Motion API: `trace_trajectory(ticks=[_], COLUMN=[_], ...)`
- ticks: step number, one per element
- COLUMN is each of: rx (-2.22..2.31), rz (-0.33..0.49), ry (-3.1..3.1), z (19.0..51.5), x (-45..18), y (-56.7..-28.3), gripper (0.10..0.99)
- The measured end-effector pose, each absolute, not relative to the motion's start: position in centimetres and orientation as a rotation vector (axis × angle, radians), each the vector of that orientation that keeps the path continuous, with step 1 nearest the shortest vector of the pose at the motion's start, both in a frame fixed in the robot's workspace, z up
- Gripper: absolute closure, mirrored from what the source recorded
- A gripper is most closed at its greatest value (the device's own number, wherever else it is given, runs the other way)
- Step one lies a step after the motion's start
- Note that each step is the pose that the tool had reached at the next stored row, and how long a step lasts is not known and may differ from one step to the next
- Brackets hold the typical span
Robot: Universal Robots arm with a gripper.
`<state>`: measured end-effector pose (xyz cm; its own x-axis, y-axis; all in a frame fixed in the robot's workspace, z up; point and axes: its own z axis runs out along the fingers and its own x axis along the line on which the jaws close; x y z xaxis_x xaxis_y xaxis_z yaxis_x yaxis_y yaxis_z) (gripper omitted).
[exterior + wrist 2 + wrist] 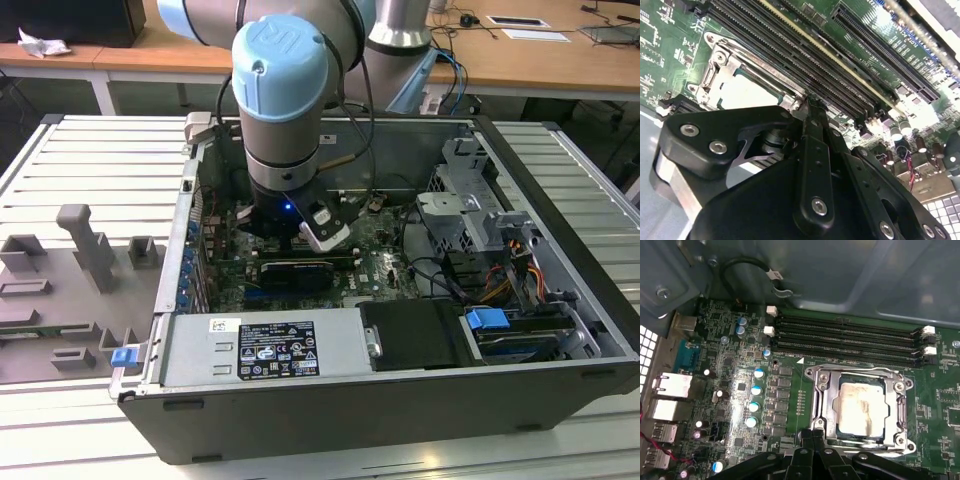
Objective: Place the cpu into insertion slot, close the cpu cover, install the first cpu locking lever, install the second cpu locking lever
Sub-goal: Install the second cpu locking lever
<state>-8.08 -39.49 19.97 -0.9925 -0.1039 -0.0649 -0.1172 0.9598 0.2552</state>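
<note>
In the exterior view the arm reaches down into an open computer case (pixel 560 180) lying on a slatted metal table (pixel 70 180), with the gripper (pixel 300 232) low over the green motherboard (pixel 375 262) and a long black graphics card (pixel 297 272) just at 6 o'clock of it. In the first wrist view the cpu (pixel 862 407) lies flat in the insertion slot (pixel 826 410), its pale metal top showing through the square cut-out of the cpu cover (pixel 860 374), which lies down flat over the socket as a silver frame around the chip. From the cpu, 4 long black memory slots (pixel 845 337) run side by side at 12 o'clock, and a column of 4 silver-topped capacitors (pixel 755 397) stands at 9 o'clock. The black fingers (pixel 812 437) come in at 7 o'clock of the chip and end at the rim of the cover, drawn together side by side. In the second wrist view the gripper (pixel 812 107) shows its fingers (pixel 815 150) pressed together into a single narrow bar with no gap and nothing seen between them, the tip resting at the corner of the cpu cover (pixel 757 60) next to the nearest memory slot (pixel 790 55); whether it actually touches the metal I cannot tell. The cpu (pixel 747 92) shows there as a bright pale patch inside the frame, partly hidden by the gripper body.
</note>
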Motion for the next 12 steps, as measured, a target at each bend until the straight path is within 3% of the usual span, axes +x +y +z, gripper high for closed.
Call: trace_trajectory(ticks=[7, 12], rx=[-0.180, -0.180], rz=[0.424, 0.424], ry=[3.049, 3.049], z=[19.6, 21.2], x=[-8.4, -8.5], y=[-39.6, -39.5], gripper=[0.980, 0.980])
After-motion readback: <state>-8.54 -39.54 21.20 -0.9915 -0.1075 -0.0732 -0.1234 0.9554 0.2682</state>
